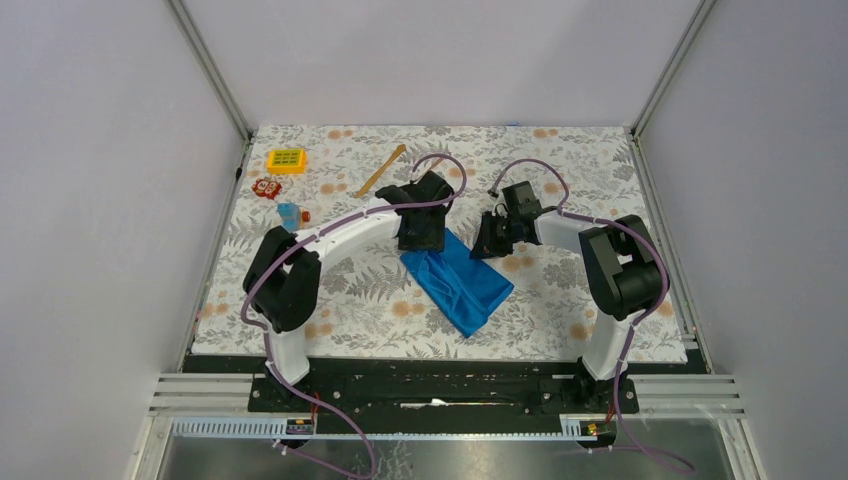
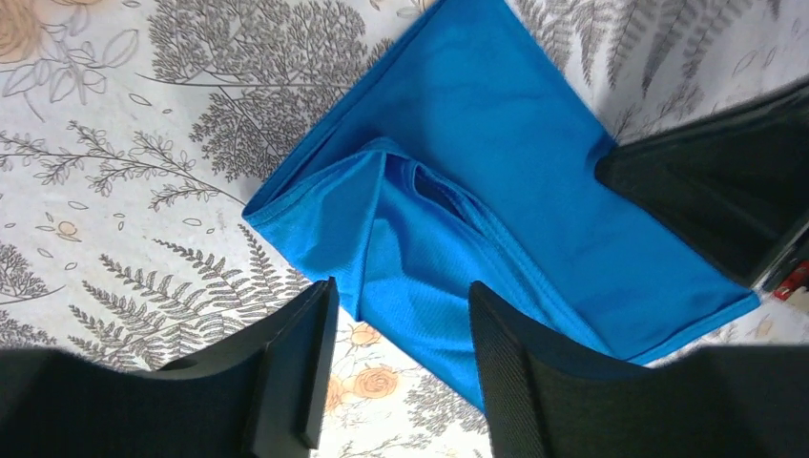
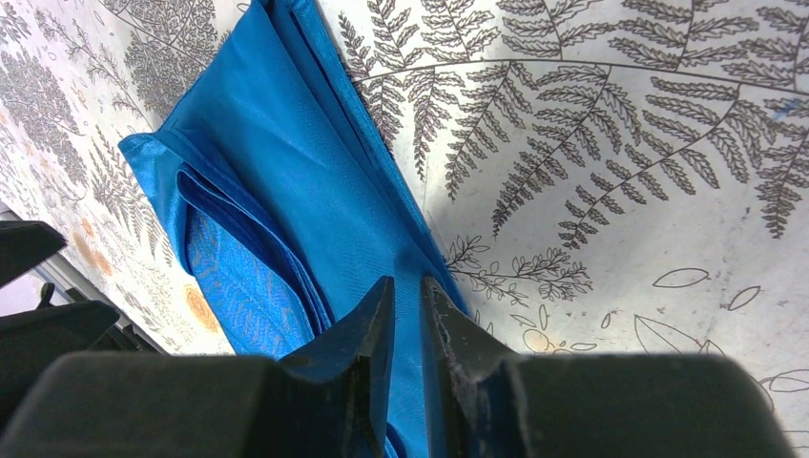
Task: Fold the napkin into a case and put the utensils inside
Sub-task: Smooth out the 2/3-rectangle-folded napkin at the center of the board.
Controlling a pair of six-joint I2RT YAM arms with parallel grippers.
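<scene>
The royal-blue napkin [image 1: 458, 280] lies folded into a rumpled oblong in the middle of the table, loose layers showing along one side [image 2: 496, 143] [image 3: 277, 162]. My left gripper [image 1: 420, 238] hovers over its far left end, open [image 2: 401, 363], with only cloth and tablecloth showing in the gap. At the middle of the napkin's back-right long edge, my right gripper [image 1: 490, 240] has its jaws nearly together [image 3: 408, 286] with a strip of the blue cloth between them. Two tan wooden utensils lie apart at the back, behind the left arm.
Three small toys sit at the back left: a yellow one [image 1: 286, 160], a red one [image 1: 266, 187] and a blue-orange one [image 1: 289, 214]. The floral tablecloth [image 1: 560, 300] ends at walls on three sides. The two wrists stand close together over the napkin.
</scene>
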